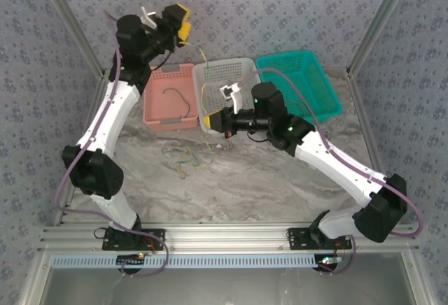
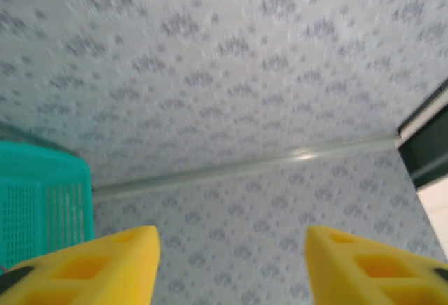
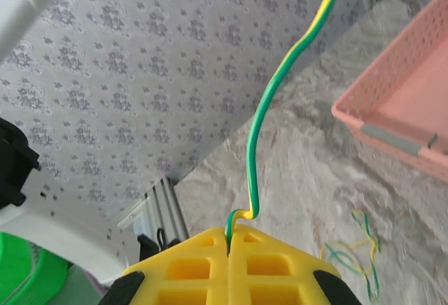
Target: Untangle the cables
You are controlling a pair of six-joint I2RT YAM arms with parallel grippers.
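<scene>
The job looks partly done, I judge: one dark cable (image 1: 180,98) lies by itself in the pink basket (image 1: 168,124), and the right gripper (image 3: 229,238) is clamped on a yellow-green cable (image 3: 269,102), holding it up off the surface (image 1: 245,179) at the near corner of the grey basket (image 1: 218,67). Its free length rises toward the raised left gripper (image 2: 229,266), whose yellow fingers stand wide apart with nothing between them. Left to sort is a loose bunch (image 1: 187,157) of thin yellow and green cables, tangled on the surface just in front of the pink basket. A teal basket (image 1: 301,81) sits beside the grey one. The surface is pale and marble-patterned; grey floral walls (image 1: 280,4) and metal frame posts (image 1: 380,22) enclose it.
</scene>
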